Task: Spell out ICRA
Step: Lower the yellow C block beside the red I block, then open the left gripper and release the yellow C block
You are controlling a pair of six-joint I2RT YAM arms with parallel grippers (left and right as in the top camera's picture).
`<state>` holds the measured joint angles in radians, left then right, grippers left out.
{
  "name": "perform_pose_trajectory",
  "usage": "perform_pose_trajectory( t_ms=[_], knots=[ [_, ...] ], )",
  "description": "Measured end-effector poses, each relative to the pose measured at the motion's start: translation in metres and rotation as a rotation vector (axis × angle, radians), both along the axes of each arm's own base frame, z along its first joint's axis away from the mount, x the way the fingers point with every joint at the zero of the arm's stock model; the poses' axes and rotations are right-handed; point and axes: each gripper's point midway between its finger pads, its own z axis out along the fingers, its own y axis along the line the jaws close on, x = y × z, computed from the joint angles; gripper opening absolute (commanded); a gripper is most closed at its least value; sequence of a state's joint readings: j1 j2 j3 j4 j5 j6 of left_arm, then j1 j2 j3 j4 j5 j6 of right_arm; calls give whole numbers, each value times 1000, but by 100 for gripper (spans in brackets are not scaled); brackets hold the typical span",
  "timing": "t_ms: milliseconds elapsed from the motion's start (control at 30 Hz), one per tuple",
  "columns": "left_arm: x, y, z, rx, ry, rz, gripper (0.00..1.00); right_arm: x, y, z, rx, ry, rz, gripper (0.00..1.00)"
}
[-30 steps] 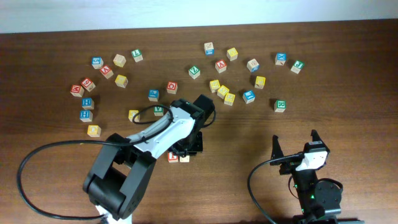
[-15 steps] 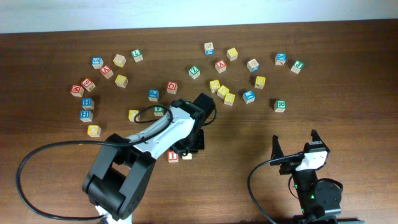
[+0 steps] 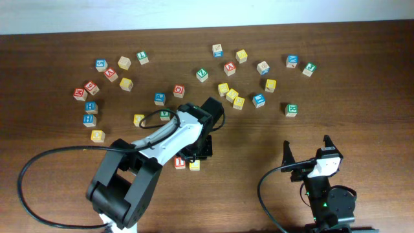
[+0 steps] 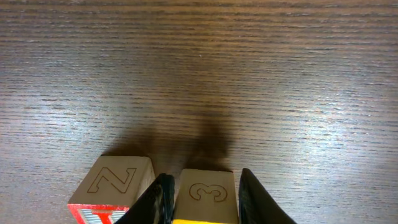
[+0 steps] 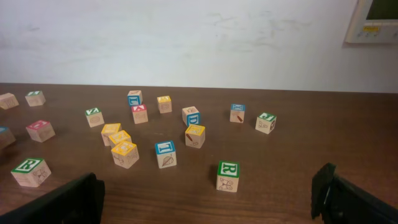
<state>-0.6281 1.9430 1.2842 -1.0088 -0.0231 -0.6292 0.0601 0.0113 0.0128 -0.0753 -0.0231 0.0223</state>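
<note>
A dark wooden surface [image 3: 369,84] fills the overhead frame. At its left a blue cube [image 3: 90,106] sits just above a second blue cube [image 3: 89,120], with a yellow cube [image 3: 97,135] below them. Right of centre three yellow cubes [image 3: 231,95] lie close together. In the right wrist view a white wall [image 5: 186,37] rises behind, a beige panel [image 5: 378,18] at its upper right.

The left arm [image 3: 169,133] wore a white shell between bulky black joints, with a thin black cable [image 3: 20,181] looping from its base and a left hand [image 4: 208,200] of black tapered fingers [image 4: 163,198]. The right arm [image 3: 325,194] was black with a white wrist block [image 3: 326,165], a small green light [image 3: 321,206] and a black two-pronged right hand [image 3: 306,150].
</note>
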Motion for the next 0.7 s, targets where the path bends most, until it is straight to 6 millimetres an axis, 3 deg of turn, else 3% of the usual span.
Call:
perform_pose_trajectory(
  t_ms=[300,700],
  knots=[
    [3,-1,0,-6,-8,3,21,0,0,0,1,0,0,98],
    [24,14,-1,-33,-39,60,20,0,0,0,1,0,0,98]
  ],
)
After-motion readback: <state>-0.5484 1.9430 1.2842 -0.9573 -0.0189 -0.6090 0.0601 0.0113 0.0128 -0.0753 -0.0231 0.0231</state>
